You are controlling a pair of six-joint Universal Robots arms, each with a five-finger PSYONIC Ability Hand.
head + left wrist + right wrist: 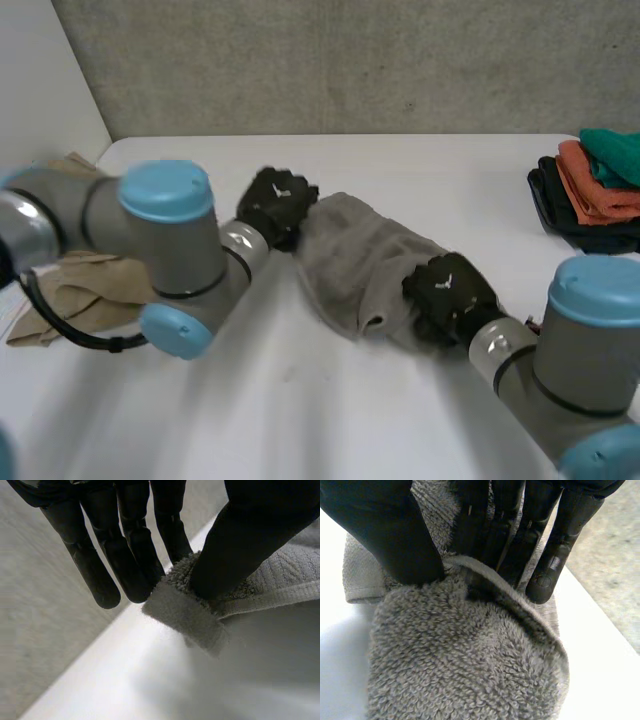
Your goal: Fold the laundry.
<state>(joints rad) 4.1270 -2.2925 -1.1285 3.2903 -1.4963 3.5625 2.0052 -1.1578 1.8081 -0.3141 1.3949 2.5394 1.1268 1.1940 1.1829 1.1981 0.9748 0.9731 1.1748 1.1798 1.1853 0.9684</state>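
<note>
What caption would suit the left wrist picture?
The left hand pinches a corner of the grey towel at the white table.

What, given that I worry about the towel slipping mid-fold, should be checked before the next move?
1. Left hand pinches a corner of the towel: ok.
2. Right hand pinches the towel's edge: ok.
3. Towel spread flat between the hands: not ok, it is bunched.
4. Bare table in front of the towel: ok.
5. Folded stack apart from the towel: ok.
</note>
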